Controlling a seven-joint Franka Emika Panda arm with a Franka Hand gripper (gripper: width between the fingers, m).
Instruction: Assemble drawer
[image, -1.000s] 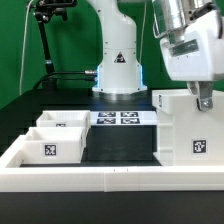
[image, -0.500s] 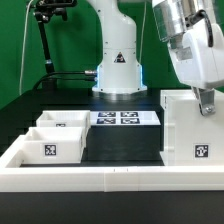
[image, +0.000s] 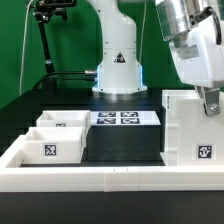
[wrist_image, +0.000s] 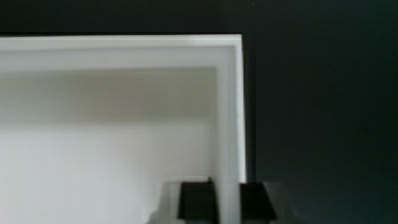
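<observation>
Two black fingers (wrist_image: 196, 198) of the hand (image: 211, 108) are closed on a thin upright wall of the white drawer case (image: 190, 135), with only the width of that wall between them. The wrist view looks straight down along this wall to the case's corner and into its pale hollow interior. The case stands upright on the dark worktop (image: 120, 145) directly beneath the hand, with a marker tag on its front face. Well away from the hand, across the worktop, two small open drawer trays (image: 52, 135) sit one behind the other, the nearer one carrying a tag. The marker board (image: 118, 118) lies flat between the trays and the case, before the arm's base.
</observation>
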